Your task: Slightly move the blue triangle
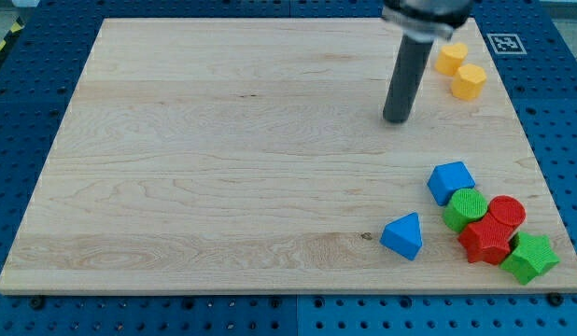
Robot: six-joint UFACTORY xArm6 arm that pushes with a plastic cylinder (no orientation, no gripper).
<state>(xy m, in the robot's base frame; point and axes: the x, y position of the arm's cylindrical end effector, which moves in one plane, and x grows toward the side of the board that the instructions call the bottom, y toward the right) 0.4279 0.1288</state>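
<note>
The blue triangle (403, 234) lies on the wooden board (223, 159) near the view's bottom right, standing apart from the other blocks. My tip (397, 119) is at the end of the dark rod in the view's upper right. It is well above the blue triangle in the view and does not touch any block.
A blue cube (451, 180), a green cylinder (466, 207), a red cylinder (506, 212), a red star (485, 240) and a green star (529, 259) cluster right of the triangle. Two yellow blocks (450, 57) (470, 81) sit at the top right.
</note>
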